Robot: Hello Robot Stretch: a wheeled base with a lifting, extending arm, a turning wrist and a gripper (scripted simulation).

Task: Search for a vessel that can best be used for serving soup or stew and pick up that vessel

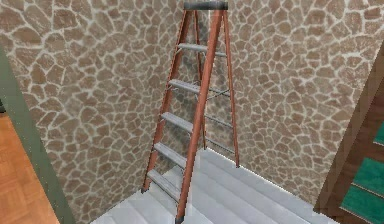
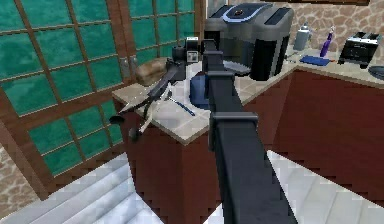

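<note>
While the gripper (image 2: 143, 113) is sticking out to the picture's left from the far end of the arm (image 2: 235, 150), it is hanging at the near corner of a stone-topped counter (image 2: 172, 122). With that top lying behind its fingers, I cannot tell how they are set or whether they are holding anything. Just beside the arm a blue rounded thing (image 2: 197, 90) is sitting on the counter; whether it is the soup vessel cannot be told. Behind it a coffee machine (image 2: 250, 35) is standing, and farther along the top a purple bottle (image 2: 327, 42) and a toaster (image 2: 360, 46) are standing near the wall. Teal-paned windows (image 2: 60, 80) in wooden frames are rising beyond the counter, above a pale plank floor (image 2: 90, 195). Ahead, the forward view is giving a red ladder (image 1: 195, 110) standing on grey boards in a corner of stone walls (image 1: 90, 80).
</note>
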